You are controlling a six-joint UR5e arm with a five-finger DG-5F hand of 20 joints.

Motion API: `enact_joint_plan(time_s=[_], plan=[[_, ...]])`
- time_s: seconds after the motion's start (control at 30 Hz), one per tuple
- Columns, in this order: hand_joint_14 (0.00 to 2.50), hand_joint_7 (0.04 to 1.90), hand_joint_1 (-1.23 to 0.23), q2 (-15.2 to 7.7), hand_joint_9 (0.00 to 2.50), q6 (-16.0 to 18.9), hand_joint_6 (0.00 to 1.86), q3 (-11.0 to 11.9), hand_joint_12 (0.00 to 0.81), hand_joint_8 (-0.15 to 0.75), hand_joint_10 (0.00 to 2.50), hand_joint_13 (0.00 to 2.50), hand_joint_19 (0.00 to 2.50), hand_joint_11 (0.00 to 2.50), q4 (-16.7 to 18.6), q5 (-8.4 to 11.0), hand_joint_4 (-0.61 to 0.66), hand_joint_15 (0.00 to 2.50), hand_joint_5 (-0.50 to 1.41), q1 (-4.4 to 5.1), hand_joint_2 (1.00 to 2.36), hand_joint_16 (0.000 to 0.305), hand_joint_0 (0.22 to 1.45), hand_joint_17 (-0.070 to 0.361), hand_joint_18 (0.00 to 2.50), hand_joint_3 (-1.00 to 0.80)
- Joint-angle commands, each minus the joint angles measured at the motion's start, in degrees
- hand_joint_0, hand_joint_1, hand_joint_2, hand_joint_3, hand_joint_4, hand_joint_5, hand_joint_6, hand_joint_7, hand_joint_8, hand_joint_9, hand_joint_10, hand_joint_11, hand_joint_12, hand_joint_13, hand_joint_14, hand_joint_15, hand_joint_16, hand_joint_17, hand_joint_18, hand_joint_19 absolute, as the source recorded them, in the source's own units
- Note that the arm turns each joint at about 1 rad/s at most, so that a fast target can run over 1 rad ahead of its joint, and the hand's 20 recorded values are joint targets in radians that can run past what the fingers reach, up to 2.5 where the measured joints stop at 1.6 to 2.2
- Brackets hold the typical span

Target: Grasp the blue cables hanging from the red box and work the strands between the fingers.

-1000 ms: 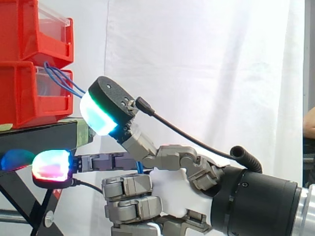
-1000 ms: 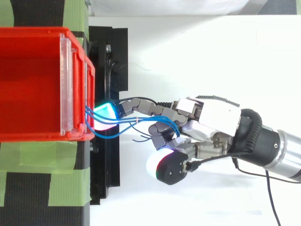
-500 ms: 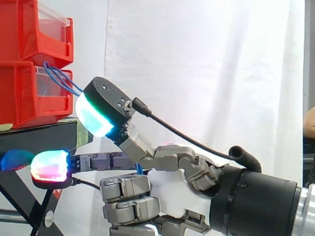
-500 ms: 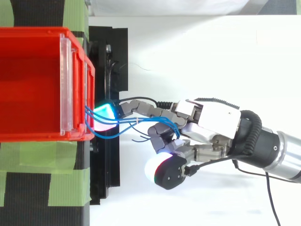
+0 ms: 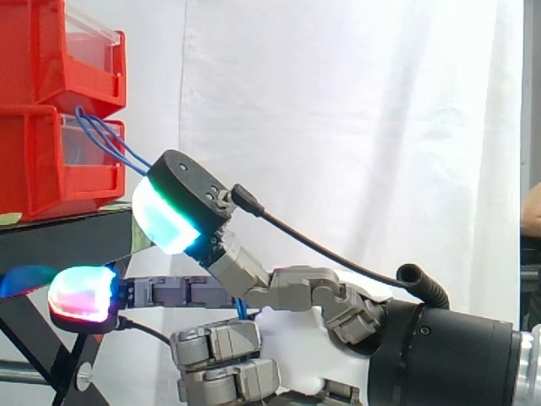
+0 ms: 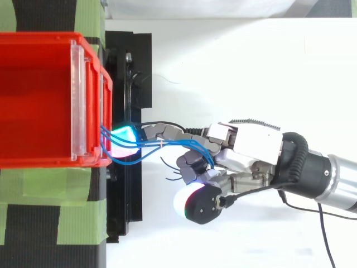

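Thin blue cables (image 6: 150,146) leave the front of the lower red bin (image 6: 33,100) and run right into my hand (image 6: 251,148). In the side view the blue cables (image 5: 106,135) loop out of the lower red bin (image 5: 51,169) and pass behind a raised fingertip (image 5: 165,220) glowing cyan and green. One straight finger reaches to the bin front, its fingertip (image 6: 124,138) glowing under the strands. Other fingers are curled round the cables near the palm. Loose cable ends stick out just left of the curled fingers.
Two red bins are stacked on a black stand (image 6: 131,67) with green tape (image 6: 78,218) on its top. A white curtain hangs behind. Part of a person (image 5: 532,211) shows at the right edge of the side view.
My hand has sunk a little in the side view and drifted toward the top view's lower edge. The loose cable ends have shifted with the curled fingers.
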Motion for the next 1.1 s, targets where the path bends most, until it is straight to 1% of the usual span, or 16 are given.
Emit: enact_joint_plan(time_s=[0.0,0.2,0.3,0.33,0.4,0.6,0.67,0.7,0.73,0.77,0.9,0.93,0.97,1.07], plan=[[2.50,0.73,-0.55,0.0,0.65,0.1,0.01,0.0,0.428,0.397,2.50,0.96,1.54,2.50,-0.1,-0.03,0.21,1.59,-0.20,-0.12,1.00,0.051,0.73,0.116,1.47,-1.00],[2.50,0.73,-0.55,0.1,0.66,0.5,0.01,-0.2,0.428,0.399,2.50,0.96,1.53,2.50,-0.3,-0.03,0.21,1.59,-0.20,-0.29,1.00,0.051,0.73,0.115,1.47,-1.00],[2.50,0.73,-0.55,0.2,0.66,0.8,0.01,-1.2,0.430,0.400,2.50,0.96,1.53,2.50,-0.2,0.14,0.21,1.60,-0.20,-0.38,1.00,0.052,0.73,0.116,1.47,-1.00],[2.50,0.73,-0.55,0.2,0.66,0.8,0.01,-1.2,0.430,0.400,2.50,0.96,1.54,2.50,-0.2,0.14,0.21,1.60,-0.20,-0.38,1.00,0.052,0.73,0.118,1.47,-1.00],[2.50,0.73,-0.55,1.0,0.66,0.8,0.01,-1.8,0.428,0.401,2.50,0.96,1.53,2.50,-0.1,0.23,0.21,1.59,-0.20,-0.38,1.00,0.052,0.73,0.118,1.47,-1.00],[2.50,0.73,-0.55,1.5,0.66,0.9,0.01,-2.2,0.428,0.401,2.50,0.96,1.52,2.50,-0.6,0.23,0.21,1.59,-0.20,-0.56,1.00,0.052,0.73,0.118,1.47,-1.00],[2.50,0.73,-0.55,1.5,0.66,0.9,0.01,-2.9,0.436,0.404,2.50,0.96,1.52,2.50,-0.4,0.23,0.21,1.59,-0.20,-0.56,1.00,0.053,0.73,0.119,1.46,-1.00],[2.50,0.73,-0.55,1.5,0.66,0.9,0.01,-3.8,0.428,0.401,2.50,0.96,1.52,2.50,0.1,0.32,0.21,1.59,-0.20,-0.56,1.00,0.052,0.73,0.118,1.46,-1.00],[2.50,0.73,-0.55,1.6,0.66,0.9,0.01,-3.9,0.429,0.399,2.50,0.96,1.52,2.50,0.3,0.41,0.21,1.59,-0.20,-0.56,1.00,0.052,0.73,0.118,1.46,-1.00],[2.50,0.73,-0.55,2.1,0.66,0.9,0.01,-4.2,0.436,0.401,2.50,0.96,1.51,2.50,0.7,0.58,0.21,1.59,-0.20,-0.56,1.00,0.052,0.73,0.116,1.46,-1.00],[2.50,0.73,-0.55,2.4,0.66,1.0,0.01,-4.2,0.428,0.403,2.50,0.96,1.53,2.50,0.3,0.67,0.21,1.60,-0.20,-0.56,1.00,0.051,0.73,0.115,1.46,-1.00],[2.50,0.73,-0.55,2.4,0.66,1.0,0.01,-4.2,0.428,0.400,2.50,0.96,1.52,2.50,-0.1,0.58,0.21,1.60,-0.20,-0.73,1.00,0.052,0.73,0.117,1.46,-1.00],[2.50,0.73,-0.55,2.4,0.66,1.0,0.01,-4.2,0.427,0.402,2.50,0.95,1.51,2.50,-0.1,0.58,0.21,1.58,-0.20,-0.64,1.00,0.052,0.73,0.117,1.46,-1.00],[2.50,0.73,-0.55,2.4,0.66,1.4,0.01,-4.3,0.432,0.400,2.50,0.95,1.52,2.50,-0.4,0.32,0.21,1.60,-0.20,-0.91,1.00,0.052,0.73,0.118,1.46,-1.00]])
